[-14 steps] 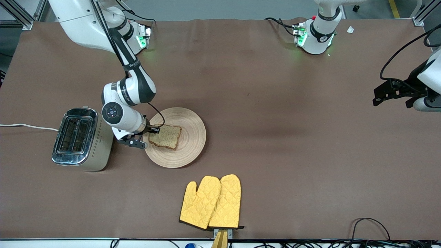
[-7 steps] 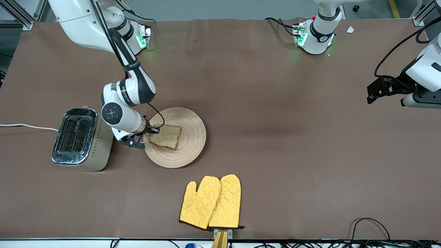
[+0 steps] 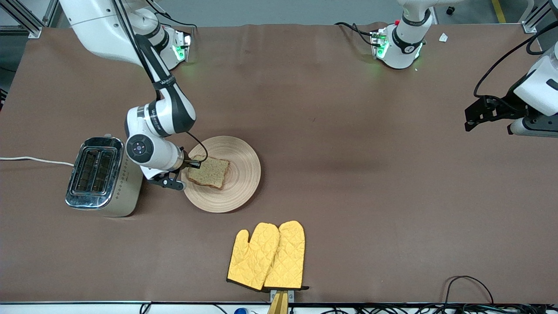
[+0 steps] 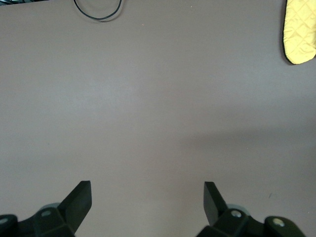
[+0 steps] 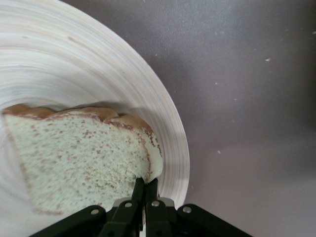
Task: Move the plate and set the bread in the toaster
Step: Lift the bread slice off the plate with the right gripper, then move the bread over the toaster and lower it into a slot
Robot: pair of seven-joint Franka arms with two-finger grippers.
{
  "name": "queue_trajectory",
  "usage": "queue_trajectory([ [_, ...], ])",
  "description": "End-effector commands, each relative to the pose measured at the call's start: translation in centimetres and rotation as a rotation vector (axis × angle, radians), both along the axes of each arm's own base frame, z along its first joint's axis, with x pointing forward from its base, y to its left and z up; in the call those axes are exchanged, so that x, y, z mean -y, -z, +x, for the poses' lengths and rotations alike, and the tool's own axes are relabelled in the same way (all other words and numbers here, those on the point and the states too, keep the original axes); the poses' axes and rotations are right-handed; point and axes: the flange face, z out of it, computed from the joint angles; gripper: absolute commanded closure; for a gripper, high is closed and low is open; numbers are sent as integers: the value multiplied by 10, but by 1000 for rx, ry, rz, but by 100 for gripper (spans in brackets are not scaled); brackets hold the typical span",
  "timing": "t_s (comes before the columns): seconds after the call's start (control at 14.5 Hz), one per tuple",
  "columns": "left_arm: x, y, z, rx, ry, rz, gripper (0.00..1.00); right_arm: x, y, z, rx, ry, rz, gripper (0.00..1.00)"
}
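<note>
Right wrist view: speckled bread [image 5: 79, 158], grooved plate [image 5: 148, 94]

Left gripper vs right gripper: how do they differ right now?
The left gripper is open and holds nothing; the right gripper is shut on the edge of the bread.
The left gripper hangs over bare table near the left arm's end, waiting; the right gripper is low at the plate, beside the toaster.
Both have two dark fingers.
</note>
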Motion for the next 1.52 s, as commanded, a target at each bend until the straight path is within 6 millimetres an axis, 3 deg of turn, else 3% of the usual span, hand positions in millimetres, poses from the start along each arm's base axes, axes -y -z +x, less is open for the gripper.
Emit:
queue_trajectory([
  [0.0,0,-4,-7,17,-5,21,0,-5,-30,12,-29,-9,-7,100],
  [0.14,0,-4,-7,16,-4,21,0,-4,-54,20,-47,-30,-34,100],
  [0.35,0,-4,-7,14,-5,20,0,-7,-117,25,-55,-88,-168,100],
  [0.48,1,-4,-7,12,-4,20,0,-18,-136,21,-58,-121,-216,100],
  [0.62,1,-4,-7,12,-4,20,0,-16,-161,19,-28,-168,-322,100],
  [0.76,0,-4,-7,12,-5,20,0,-20,-176,14,-19,-225,-456,100],
  [0.9,1,-4,-7,12,-4,20,0,-9,-189,14,-9,-250,-567,100],
  [1.45,1,-4,-8,13,-7,20,0,22,-203,17,-25,-314,-975,100],
])
